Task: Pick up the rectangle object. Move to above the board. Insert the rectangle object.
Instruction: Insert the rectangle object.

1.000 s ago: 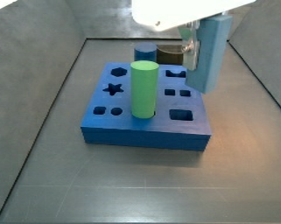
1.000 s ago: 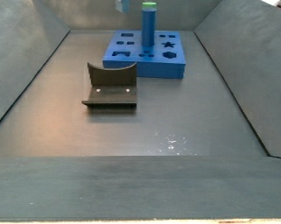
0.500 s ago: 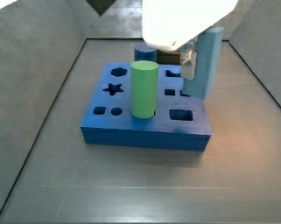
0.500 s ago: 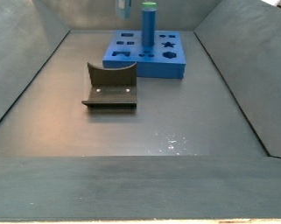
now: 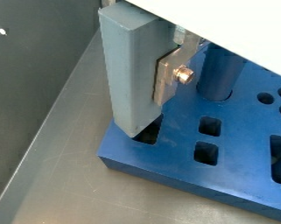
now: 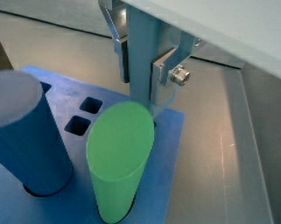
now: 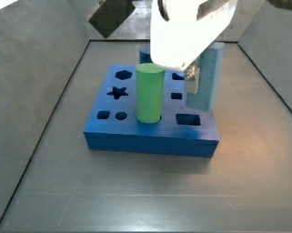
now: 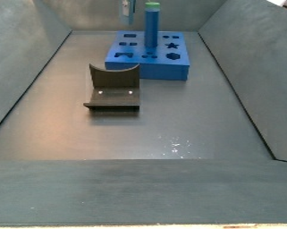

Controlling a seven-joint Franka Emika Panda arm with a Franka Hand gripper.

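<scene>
Hand (image 5: pixel 166 74) pinching the rectangle object (image 5: pixel 130 74) over the board's (image 5: pixel 154 162) corner, lower end not yet in the rectangular hole (image 5: pixel 145 134). Risk of jamming on the rim if tilted; risk of clipping the nearby green cylinder (image 6: pixel 119 162) or dark-blue cylinder (image 6: pixel 31 131).

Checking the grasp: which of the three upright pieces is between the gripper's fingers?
The slim light-blue rectangular bar, clamped in the gripper over the royal-blue board. The green cylinder and dark-blue cylinder stand free.
</scene>
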